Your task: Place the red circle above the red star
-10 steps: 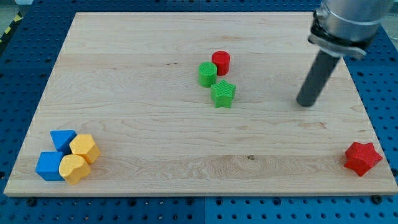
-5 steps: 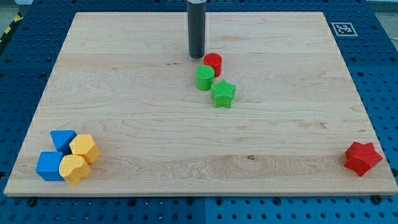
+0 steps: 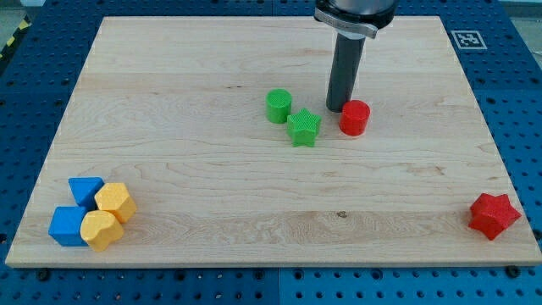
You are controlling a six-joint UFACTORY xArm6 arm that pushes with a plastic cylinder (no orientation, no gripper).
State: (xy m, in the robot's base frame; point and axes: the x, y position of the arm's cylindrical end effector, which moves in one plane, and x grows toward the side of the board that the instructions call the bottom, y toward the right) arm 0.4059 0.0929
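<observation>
The bench (image 3: 169,178) is a light wooden board set on a blue perforated surface (image 3: 525,102). The arm carries no jaws; it ends in a dark rod that holds nothing, and the rod comes down from the bench's top edge, right of the middle.

My tip (image 3: 338,108) stands on the bench just to the upper left of the red circle (image 3: 354,117), touching it or very nearly so; the exact contact cannot be made out. The red circle sits a little right of the bench's centre, in its upper half.

The red star (image 3: 494,214) lies in the bottom right corner of the bench, close to both the right edge and the bottom edge, well apart from the red circle. The circle stands nearer the top edge than the star and well to the star's left.

To the left of the tip, the green star (image 3: 303,127) sits near the bench's centre, and the green circle (image 3: 279,106) stands just beside it to its upper left, close or touching.

In the bottom left corner four blocks are packed together: a blue triangular block (image 3: 85,190) uppermost, a yellow block (image 3: 115,202) to its right, a second yellow block (image 3: 100,230) below that, and a blue block (image 3: 66,225) on the cluster's left.

A black-and-white marker tag (image 3: 467,38) lies at the top right corner.
</observation>
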